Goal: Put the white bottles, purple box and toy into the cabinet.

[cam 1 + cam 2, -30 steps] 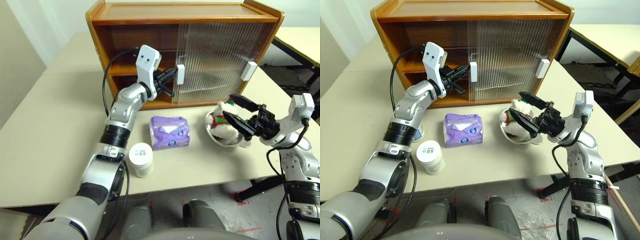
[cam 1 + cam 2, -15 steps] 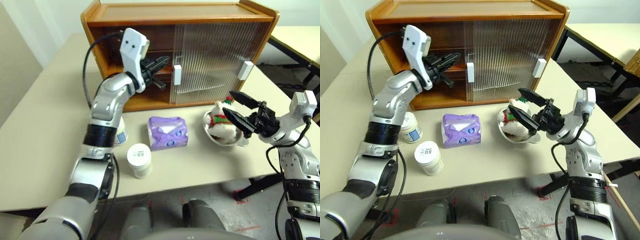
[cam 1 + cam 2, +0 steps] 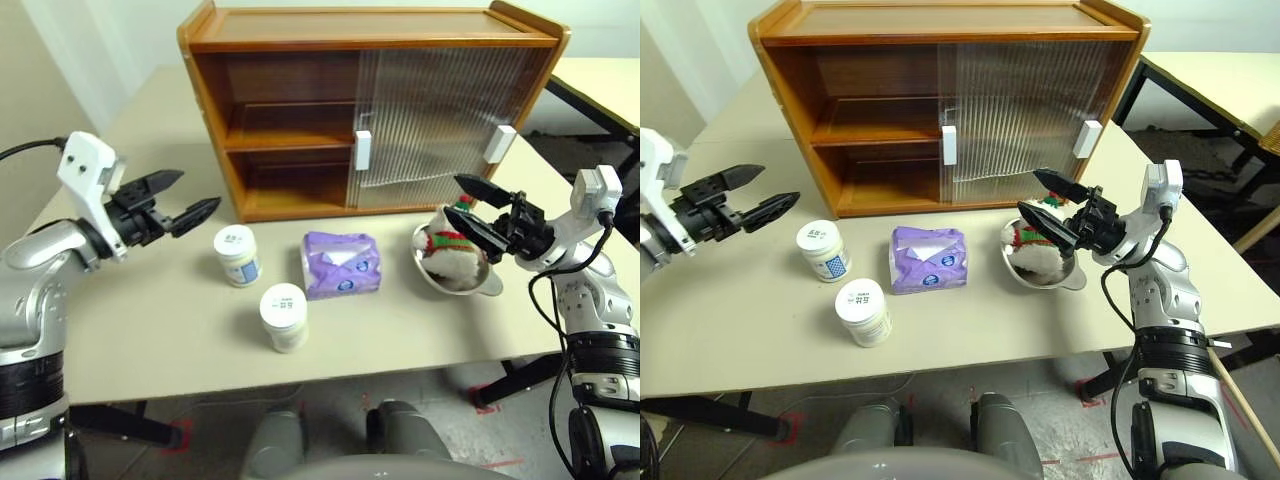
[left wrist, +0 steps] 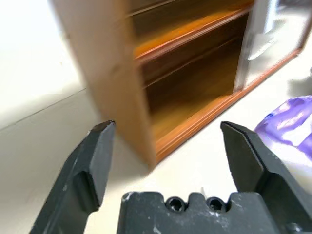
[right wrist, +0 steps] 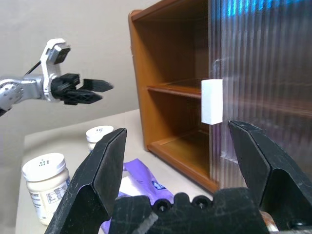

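Two white bottles stand on the table, one (image 3: 238, 254) nearer the cabinet (image 3: 370, 105) and the other (image 3: 284, 316) closer to the table's front edge; both carry pale labels with blue print too small for me to read. Just past them, on the side away from the left gripper (image 3: 185, 197), lies the single purple box (image 3: 339, 264), with a dark blue label patch whose lettering I cannot make out. The left gripper hangs above the table with its two black fingers spread wide, holding nothing, well apart from the nearer bottle. The right gripper (image 3: 468, 204) is also spread wide and empty, poised just over the one toy (image 3: 447, 248), a white plush bear with a red-and-green scarf sitting in a metal bowl (image 3: 478, 285). The cabinet has two shelves, bare on its open side, and both ribbed doors (image 3: 450, 105), each with a white handle, are slid towards the right gripper's side.
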You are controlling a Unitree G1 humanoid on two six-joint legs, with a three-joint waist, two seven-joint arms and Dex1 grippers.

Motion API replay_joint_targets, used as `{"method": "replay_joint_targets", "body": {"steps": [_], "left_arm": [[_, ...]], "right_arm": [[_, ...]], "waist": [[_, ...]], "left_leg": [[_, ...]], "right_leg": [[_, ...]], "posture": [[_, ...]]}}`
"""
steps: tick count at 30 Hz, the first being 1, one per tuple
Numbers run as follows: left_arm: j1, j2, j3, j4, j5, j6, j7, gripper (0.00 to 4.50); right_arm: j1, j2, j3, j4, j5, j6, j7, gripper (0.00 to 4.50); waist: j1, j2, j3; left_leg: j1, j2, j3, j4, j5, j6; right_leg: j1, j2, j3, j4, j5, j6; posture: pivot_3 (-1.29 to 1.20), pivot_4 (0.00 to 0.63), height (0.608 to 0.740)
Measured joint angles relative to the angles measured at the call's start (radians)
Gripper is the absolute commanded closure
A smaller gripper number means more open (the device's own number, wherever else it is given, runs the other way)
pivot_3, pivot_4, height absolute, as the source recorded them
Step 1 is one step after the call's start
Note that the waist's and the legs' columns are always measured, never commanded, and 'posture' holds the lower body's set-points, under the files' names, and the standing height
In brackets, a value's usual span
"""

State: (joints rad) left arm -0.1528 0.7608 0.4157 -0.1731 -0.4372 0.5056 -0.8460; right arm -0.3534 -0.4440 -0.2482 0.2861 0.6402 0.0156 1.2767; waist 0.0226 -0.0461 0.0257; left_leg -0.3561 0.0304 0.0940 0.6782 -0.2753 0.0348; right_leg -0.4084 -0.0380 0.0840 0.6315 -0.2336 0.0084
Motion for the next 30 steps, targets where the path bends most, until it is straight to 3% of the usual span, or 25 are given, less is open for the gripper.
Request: {"method": "replay_joint_targets", "body": {"steps": [8,16,30], "left_arm": [[0.142,-0.077,-0.008,-0.013,-0.022,-0.066,0.001,0.04],[0.246,-0.073,-0.066,-0.02,-0.031,-0.082,-0.055,0.04],[0.23,-0.081,-0.23,0.076,0.106,-0.197,-0.024,0.04]], "right_arm": [[-0.02,-0.008,-0.001,0.033,-0.004,-0.003,0.006,0.0],[-0.017,-0.008,-0.001,0.034,-0.005,-0.004,0.002,0.0],[-0.006,-0.008,-0.001,0.028,-0.006,-0.004,-0.006,0.0]], "waist": [[0.031,0.0,0.001],[0.024,0.001,0.001],[0.023,0.003,0.004]], "left_leg": [[0.0,0.0,0.0,-0.003,0.0,-0.001],[0.001,0.0,0.0,-0.012,0.0,-0.001],[0.001,-0.001,-0.001,-0.013,-0.001,-0.002]], "right_leg": [[0.0,-0.01,-0.007,0.0,-0.002,-0.002],[-0.001,-0.01,-0.009,0.0,-0.006,-0.001],[-0.001,-0.011,-0.01,0.0,-0.007,-0.001]], "posture": [[0.16,0.003,0.74],[0.15,0.014,0.74],[0.14,0.015,0.74]]}}
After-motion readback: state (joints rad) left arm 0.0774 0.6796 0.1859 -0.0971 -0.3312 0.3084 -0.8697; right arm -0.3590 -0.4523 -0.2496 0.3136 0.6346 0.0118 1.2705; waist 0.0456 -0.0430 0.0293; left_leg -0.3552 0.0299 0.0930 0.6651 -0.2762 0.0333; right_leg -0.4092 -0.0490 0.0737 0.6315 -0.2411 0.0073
